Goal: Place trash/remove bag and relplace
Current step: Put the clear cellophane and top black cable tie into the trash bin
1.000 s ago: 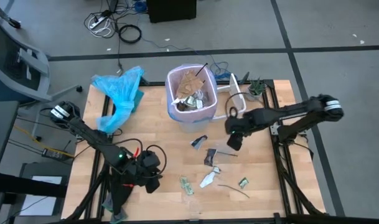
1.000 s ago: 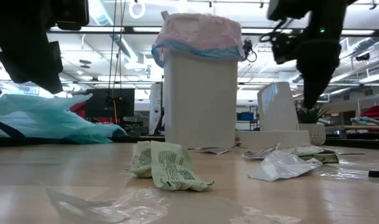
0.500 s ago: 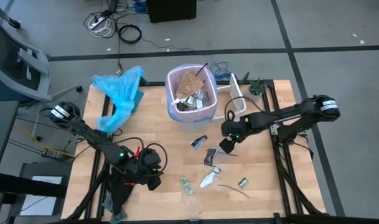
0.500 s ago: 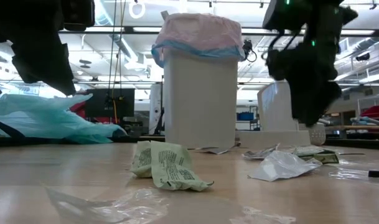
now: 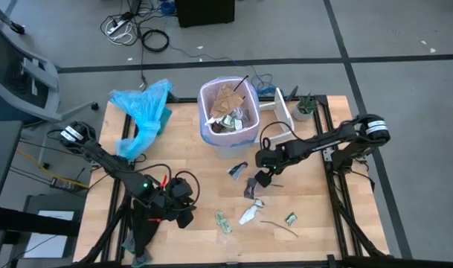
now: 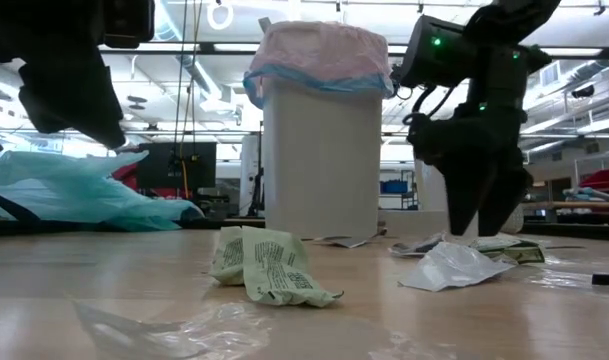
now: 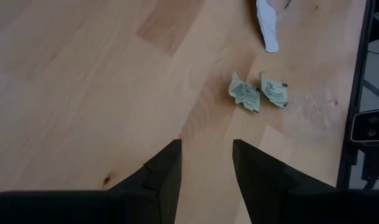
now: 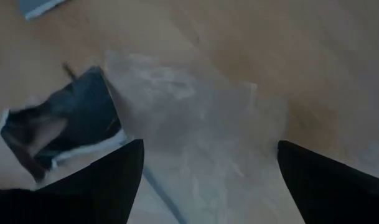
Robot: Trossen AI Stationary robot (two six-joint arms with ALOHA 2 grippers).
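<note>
Nearest the camera in the low view lay a sheet of clear film (image 6: 174,330) on the wooden table (image 5: 189,126), then a crumpled green printed wrapper (image 6: 264,265) and a white plastic scrap (image 6: 454,268). Left gripper (image 5: 183,212) hung over the table's front left part, fingers (image 7: 164,171) parted a moderate way, nothing between them; bare wood and two green wrapper bits (image 7: 257,92) ahead of it. Right gripper (image 5: 262,179) was low over the scraps in the table's middle, fingers (image 8: 114,171) spread wide, empty, straddling a piece of clear plastic film (image 8: 189,106) with a dark torn wrapper (image 8: 58,124) just beside. Other trash around it: small wrappers (image 5: 291,219) and a thin black utensil (image 5: 280,227). Farther back stood the bin (image 6: 322,160), lined with the pink-lavender bag (image 5: 211,95), blue tie at its rim, brown paper (image 5: 227,97) and scraps inside. Light-blue plastic bag (image 5: 143,112) lay at the far left corner. A small potted plant (image 5: 306,104) sat at the far right edge.
</note>
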